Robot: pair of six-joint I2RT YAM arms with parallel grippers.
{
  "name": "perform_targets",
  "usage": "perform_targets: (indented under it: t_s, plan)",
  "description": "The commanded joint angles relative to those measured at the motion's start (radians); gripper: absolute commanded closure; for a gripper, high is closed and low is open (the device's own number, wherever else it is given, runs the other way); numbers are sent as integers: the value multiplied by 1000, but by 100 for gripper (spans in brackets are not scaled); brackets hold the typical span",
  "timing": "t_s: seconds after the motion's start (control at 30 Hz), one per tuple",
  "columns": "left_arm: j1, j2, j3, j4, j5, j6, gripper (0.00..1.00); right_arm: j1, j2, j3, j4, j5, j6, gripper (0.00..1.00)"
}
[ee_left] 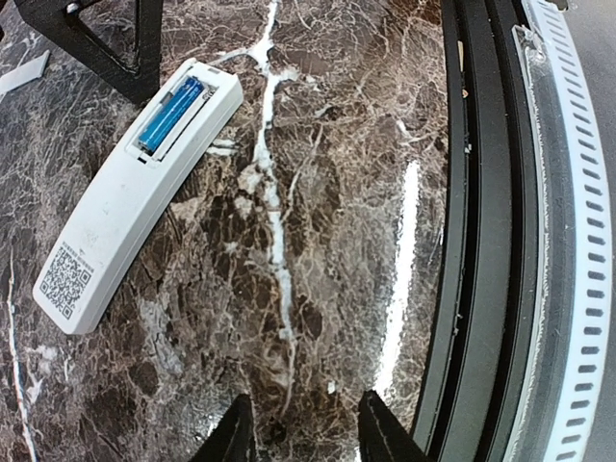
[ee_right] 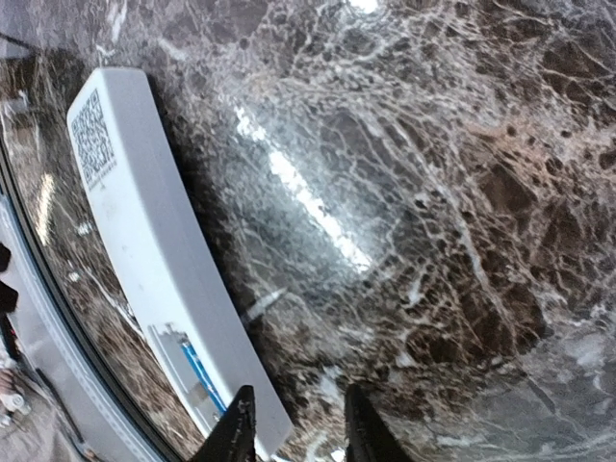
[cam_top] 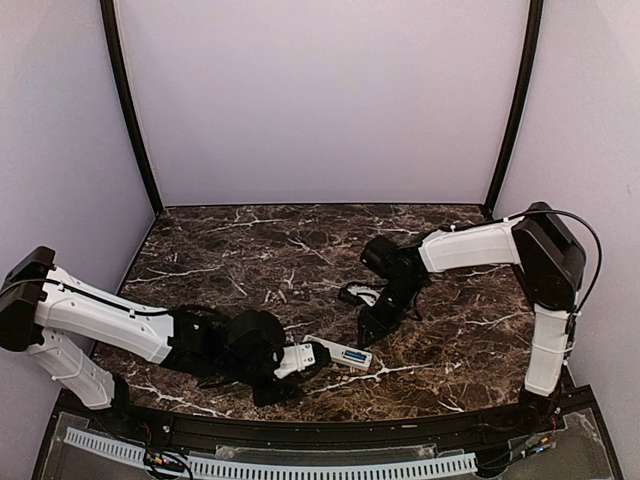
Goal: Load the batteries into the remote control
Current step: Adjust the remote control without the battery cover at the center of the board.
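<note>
Left wrist view shows the remote control [ee_left: 115, 207] lying face down on the marble surface [ee_left: 318, 192], its back compartment uncovered with a blue battery [ee_left: 171, 114] seated inside. The left gripper [ee_left: 306, 402] is spread and empty, away from the handset. The right gripper [ee_right: 298, 395] hangs parted and empty at the remote's battery end.

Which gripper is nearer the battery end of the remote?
The right gripper, fingers beside the blue battery; the left gripper sits off the QR-code end of the remote.
</note>
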Motion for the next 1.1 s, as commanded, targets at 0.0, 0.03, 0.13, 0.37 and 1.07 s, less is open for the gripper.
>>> perform_targets:
  t_s: [0.0,0.03,0.13,0.37,1.07]
  plan:
    - [14,-34,-12,-16,-40,20,64,8,-32,65,-65,116,-15,66]
    - [16,-32,-9,-20,-41,20,64,9,-37,80,-72,130,-29,64]
    - [18,-33,-7,-22,-49,15,63,43,-80,79,-61,143,-121,59]
    - [23,-21,-6,-15,-52,12,61,89,-90,24,-41,211,-170,53]
    - [57,-40,-4,-14,-57,28,60,157,-23,-21,0,223,-166,68]
